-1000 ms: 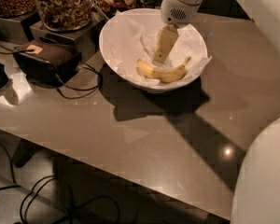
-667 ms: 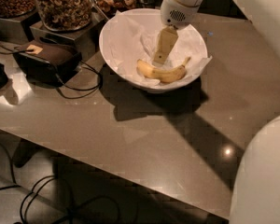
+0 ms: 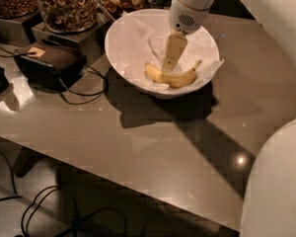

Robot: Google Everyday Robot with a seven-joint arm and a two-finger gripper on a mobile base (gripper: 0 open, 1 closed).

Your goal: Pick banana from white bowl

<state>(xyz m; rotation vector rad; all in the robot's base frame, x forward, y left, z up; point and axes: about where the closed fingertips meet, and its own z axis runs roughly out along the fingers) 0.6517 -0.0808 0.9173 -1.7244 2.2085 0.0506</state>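
The banana (image 3: 176,78) is yellow and curved, with a brownish stem tip pointing up to the right. It lies on crumpled white paper in the front part of the white bowl (image 3: 119,38). My gripper (image 3: 168,67) hangs from the white arm and reaches down into the bowl. Its tip is right at the banana's upper edge, near the banana's middle. I cannot tell if it touches the banana.
Glass jars of nuts (image 3: 69,6) stand on metal stands behind and left of the bowl. A dark box (image 3: 52,60) with black cables (image 3: 89,95) lies left of the bowl. The table's front edge (image 3: 113,181) runs diagonally; more cables lie on the floor below.
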